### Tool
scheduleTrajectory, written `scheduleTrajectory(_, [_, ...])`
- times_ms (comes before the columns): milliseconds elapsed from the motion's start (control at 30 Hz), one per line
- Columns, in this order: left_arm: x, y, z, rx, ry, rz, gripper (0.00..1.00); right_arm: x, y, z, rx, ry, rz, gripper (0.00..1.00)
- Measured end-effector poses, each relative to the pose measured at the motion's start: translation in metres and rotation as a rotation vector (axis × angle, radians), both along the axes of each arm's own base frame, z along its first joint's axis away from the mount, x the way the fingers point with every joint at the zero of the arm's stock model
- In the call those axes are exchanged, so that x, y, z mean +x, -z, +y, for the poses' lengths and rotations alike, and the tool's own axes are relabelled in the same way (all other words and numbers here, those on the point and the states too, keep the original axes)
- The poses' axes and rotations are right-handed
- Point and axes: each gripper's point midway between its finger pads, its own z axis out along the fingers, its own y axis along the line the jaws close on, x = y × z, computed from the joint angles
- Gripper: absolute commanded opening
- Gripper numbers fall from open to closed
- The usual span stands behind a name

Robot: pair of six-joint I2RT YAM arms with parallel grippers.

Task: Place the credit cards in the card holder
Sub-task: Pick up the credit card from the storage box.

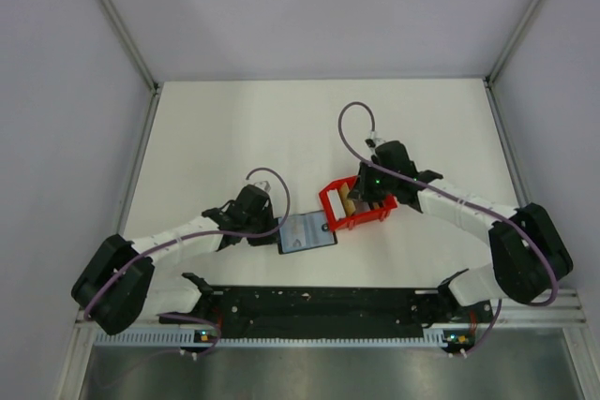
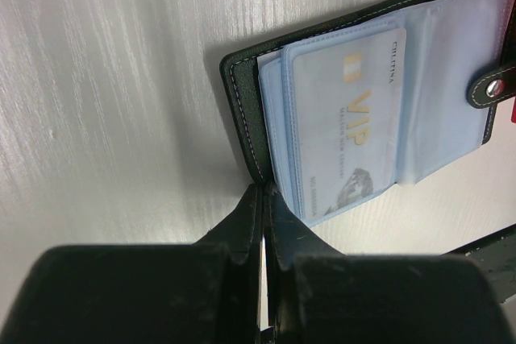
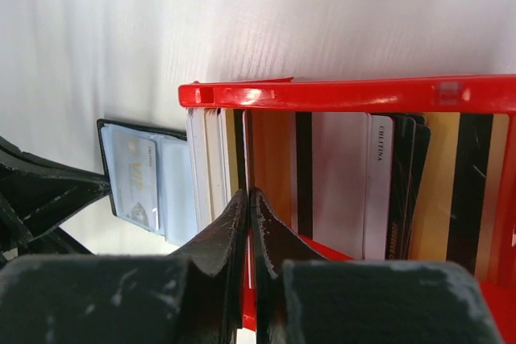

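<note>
White tabletop (image 1: pixel 216 138), matte, enclosed by pale panels (image 1: pixel 56 91); both arms are reached in from the near edge.

Right gripper (image 3: pixel 248 199): two black fingers, clenched tip to tip inside a shallow red plastic tray (image 3: pixel 347 93). The tips are set among the thin, flat credit cards (image 3: pixel 339 183), tan, pale and dark, which are packed side by side in that tray. One card of the row appears to be pinched between the tips, though the wrist view is too close for that to be certain.

Left gripper (image 2: pixel 262 199): also closed tight. Its tips are pressed against the near corner of a small black fold-over card holder (image 2: pixel 242 118). Nothing is seen to be lifted.

The holder is laid open and flat on the table, just beside the tray and between the two grippers. Pale blue-grey plastic sleeves (image 2: pixel 451 78) are turned upward. One pale VIP card (image 2: pixel 347 126) is lodged in a sleeve. A black snap tab (image 2: pixel 492 90) is seen at the far edge.

Step judged in hand: a card is being taken from the tray; most cards are not yet transferred.

Next move, as judged: the pinched card would need to be drawn up clear of the red rim without neighbours being dragged along. It would then be carried across and lined up edge-first with a free sleeve mouth. The holder should be kept pinned by the left tips so it is not pushed away.
</note>
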Motion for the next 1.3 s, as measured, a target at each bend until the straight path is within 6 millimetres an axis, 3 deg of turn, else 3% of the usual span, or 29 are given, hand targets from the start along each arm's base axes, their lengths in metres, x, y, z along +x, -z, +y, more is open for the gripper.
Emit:
scheduleTrajectory(400, [0.001, 0.000, -0.002, -0.008, 0.006, -0.003, 0.00, -0.001, 0.028, -0.005, -0.066, -0.015, 0.044, 0.04])
scheduleTrajectory(600, [0.001, 0.000, -0.003, -0.011, 0.008, -0.002, 0.00, -0.001, 0.033, -0.002, -0.064, -0.031, 0.061, 0.05])
scheduleTrajectory(700, [0.001, 0.000, -0.003, -0.013, 0.009, -0.002, 0.00, -0.002, 0.037, -0.002, -0.068, -0.037, 0.072, 0.00])
scheduleTrajectory(900, [0.001, 0.000, -0.004, -0.016, 0.012, 0.000, 0.00, -0.001, 0.038, -0.003, -0.079, -0.040, 0.068, 0.00])
scheduleTrajectory(1000, [0.001, 0.000, -0.004, -0.017, 0.012, 0.000, 0.00, 0.000, 0.032, -0.007, -0.094, -0.031, 0.046, 0.00])
scheduleTrajectory(1300, [0.001, -0.001, -0.004, -0.017, 0.012, -0.001, 0.00, 0.009, -0.025, -0.025, -0.123, 0.016, -0.127, 0.00])
